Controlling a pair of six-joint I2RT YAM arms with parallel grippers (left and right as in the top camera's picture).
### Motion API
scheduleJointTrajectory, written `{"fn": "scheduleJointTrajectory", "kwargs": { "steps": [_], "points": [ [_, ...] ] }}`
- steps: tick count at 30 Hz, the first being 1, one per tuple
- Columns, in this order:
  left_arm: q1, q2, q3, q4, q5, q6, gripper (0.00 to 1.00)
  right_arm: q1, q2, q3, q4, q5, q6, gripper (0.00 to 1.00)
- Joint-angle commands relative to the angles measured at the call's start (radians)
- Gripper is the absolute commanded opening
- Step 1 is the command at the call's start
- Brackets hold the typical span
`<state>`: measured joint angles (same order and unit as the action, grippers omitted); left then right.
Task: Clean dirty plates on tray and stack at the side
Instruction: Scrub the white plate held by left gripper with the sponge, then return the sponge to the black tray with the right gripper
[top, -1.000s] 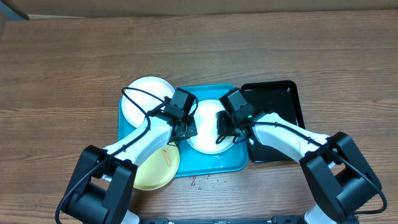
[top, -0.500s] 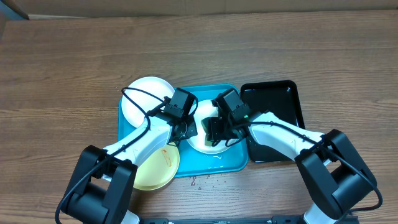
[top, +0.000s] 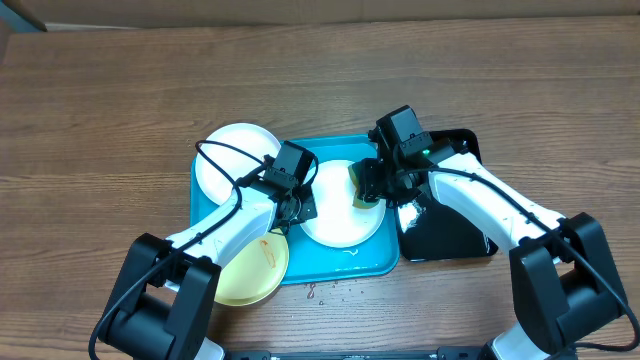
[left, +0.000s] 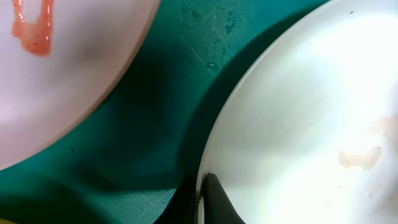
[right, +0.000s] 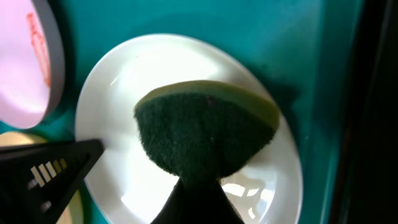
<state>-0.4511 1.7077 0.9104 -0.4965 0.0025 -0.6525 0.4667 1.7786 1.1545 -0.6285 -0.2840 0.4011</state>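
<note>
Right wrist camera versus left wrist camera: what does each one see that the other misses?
Only the right wrist view shows the green sponge, held in the right jaws over the white plate, and the black tray at the edge. Only the left wrist view shows a faint pinkish smear on that plate. Both show the white plate with the left jaws at its rim, the blue tray beneath it, and a red-smeared plate alongside.

Plate (top: 335, 215) inside tray (top: 375, 257); black tray (top: 445, 235) just right.
</note>
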Motion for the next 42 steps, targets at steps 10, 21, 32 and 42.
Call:
{"fn": "scheduleJointTrajectory", "kwargs": {
  "steps": [10, 21, 32, 42],
  "points": [
    [-0.001, 0.039, -0.025, -0.018, -0.01, -0.006, 0.04, 0.023, 0.031, -0.178, 0.208, 0.052, -0.016, 0.04],
    [-0.001, 0.039, -0.025, -0.018, -0.01, -0.005, 0.04, 0.055, 0.031, -0.268, 0.355, -0.116, -0.003, 0.04],
    [-0.001, 0.039, -0.025, -0.027, -0.013, -0.005, 0.04, -0.026, -0.05, -0.078, 0.284, -0.254, -0.017, 0.04],
    [-0.001, 0.039, -0.025, -0.022, -0.011, -0.006, 0.04, -0.229, -0.184, 0.058, -0.126, 0.003, -0.096, 0.04]
  ]
}}
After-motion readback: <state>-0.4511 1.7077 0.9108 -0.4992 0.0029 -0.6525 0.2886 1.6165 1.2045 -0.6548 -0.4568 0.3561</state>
